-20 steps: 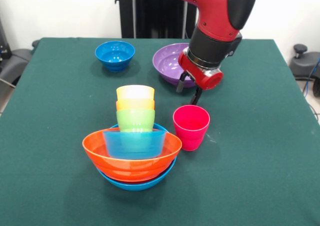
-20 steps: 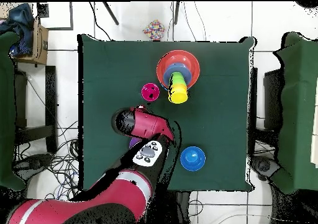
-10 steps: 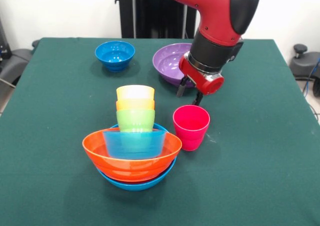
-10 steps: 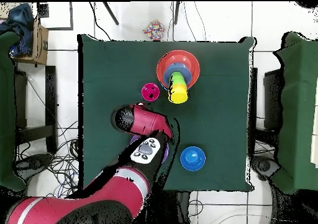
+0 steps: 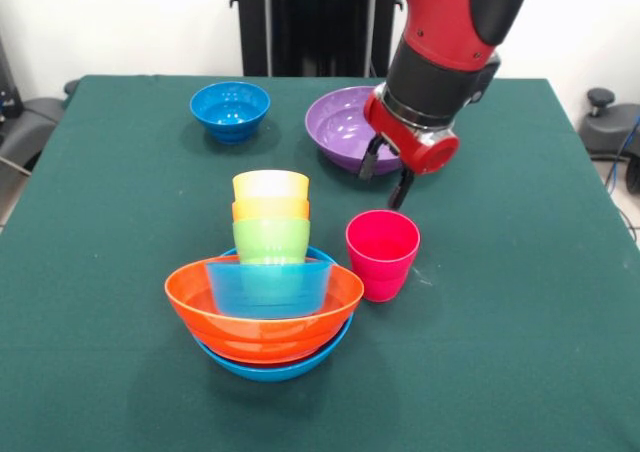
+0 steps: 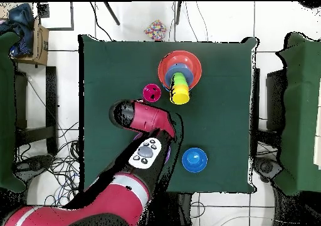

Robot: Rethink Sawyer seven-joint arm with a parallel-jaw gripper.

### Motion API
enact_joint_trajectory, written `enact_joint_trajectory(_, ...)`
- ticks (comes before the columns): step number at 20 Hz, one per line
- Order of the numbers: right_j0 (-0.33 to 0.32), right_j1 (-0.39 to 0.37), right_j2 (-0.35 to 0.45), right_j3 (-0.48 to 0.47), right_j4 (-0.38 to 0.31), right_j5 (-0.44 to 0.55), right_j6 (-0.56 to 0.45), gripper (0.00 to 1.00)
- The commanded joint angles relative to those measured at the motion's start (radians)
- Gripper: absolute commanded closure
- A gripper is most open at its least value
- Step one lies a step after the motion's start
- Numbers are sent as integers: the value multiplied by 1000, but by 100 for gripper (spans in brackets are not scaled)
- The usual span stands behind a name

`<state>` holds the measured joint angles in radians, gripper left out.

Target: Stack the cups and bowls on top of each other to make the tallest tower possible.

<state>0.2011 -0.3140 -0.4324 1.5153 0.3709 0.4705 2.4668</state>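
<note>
The open tool (image 5: 386,180) hangs between purple bowl (image 5: 343,128) and pink cup (image 5: 382,254).

Layout, front view, referenced to the tower (image 5: 264,297):
- Tower: near-centre of table (image 5: 520,352); three cups nested above stacked bowls.
- Lone cup (image 5: 382,254): just right of tower, apart from it.
- Gripper (image 5: 387,178): above and behind lone cup.
- Large bowl (image 5: 342,127): behind, right.
- Small bowl (image 5: 230,110): behind, slightly left.
</note>
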Motion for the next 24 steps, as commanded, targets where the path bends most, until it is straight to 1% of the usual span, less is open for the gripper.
enact_joint_trajectory(1, 5, -31, 44, -128, 32, 203, 177, 0)
enact_joint_trajectory(5, -1, -15, 38, -168, 41, 222, 198, 0)
enact_joint_trajectory(8, -3, -1, 27, -196, 46, 217, 205, 0)
enact_joint_trajectory(12, -2, 33, 14, -217, 70, 151, 228, 0)
enact_joint_trajectory(16, 20, 50, -35, -235, 84, 172, 266, 0)
enact_joint_trajectory(21, 17, 90, -44, -229, 102, 125, 255, 0)
enact_joint_trajectory(24, 7, 88, -32, -221, 94, 136, 211, 0)
